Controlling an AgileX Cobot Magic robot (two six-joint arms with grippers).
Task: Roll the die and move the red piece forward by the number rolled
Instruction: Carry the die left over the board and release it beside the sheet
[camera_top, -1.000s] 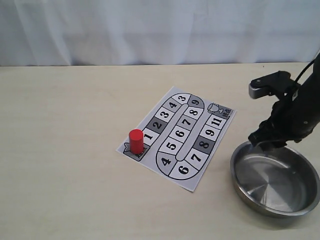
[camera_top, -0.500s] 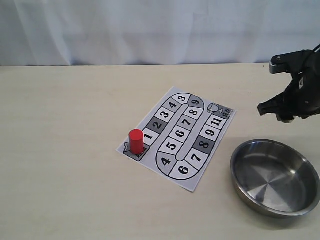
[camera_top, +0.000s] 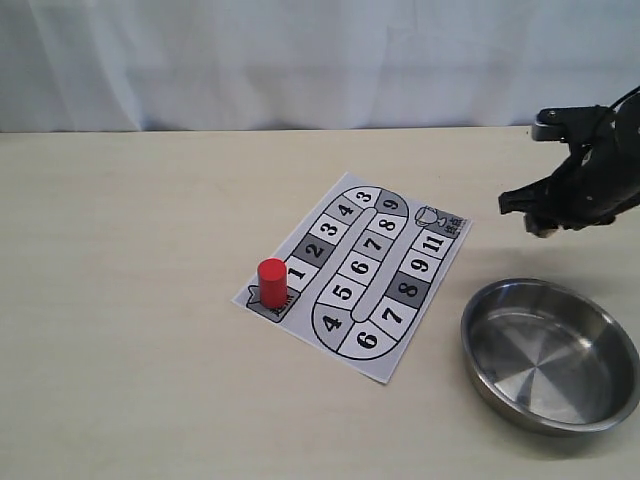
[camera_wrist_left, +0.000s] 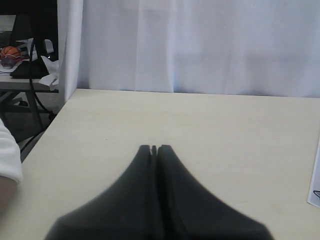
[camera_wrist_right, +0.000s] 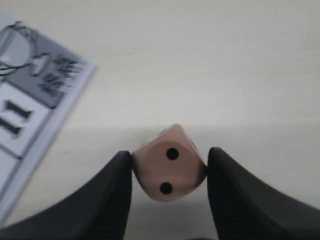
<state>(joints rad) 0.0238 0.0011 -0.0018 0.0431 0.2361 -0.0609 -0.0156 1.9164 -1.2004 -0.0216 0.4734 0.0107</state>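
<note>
Two pips show on pale beige rounded cube die (camera_wrist_right: 169, 172), pinched by black right gripper (camera_wrist_right: 170, 161); left gripper (camera_wrist_left: 154, 148) pressed together.

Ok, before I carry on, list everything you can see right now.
small bright red cylinder piece: one, red, upright on the board's grey square beside square 1
printed paper game board: one, white and grey with black numbers, mid-table
round stainless steel bowl: one, silver, right of the board, nothing visible inside
pale beige rounded cube die: one, beige with black pips, held off the table, two-pip face showing
flat table: one, pale beige
curtain: one, white, behind the table
left tool: one, black, shut, holding nothing
right tool: one, black, closed on the die, beyond the bowl
</note>
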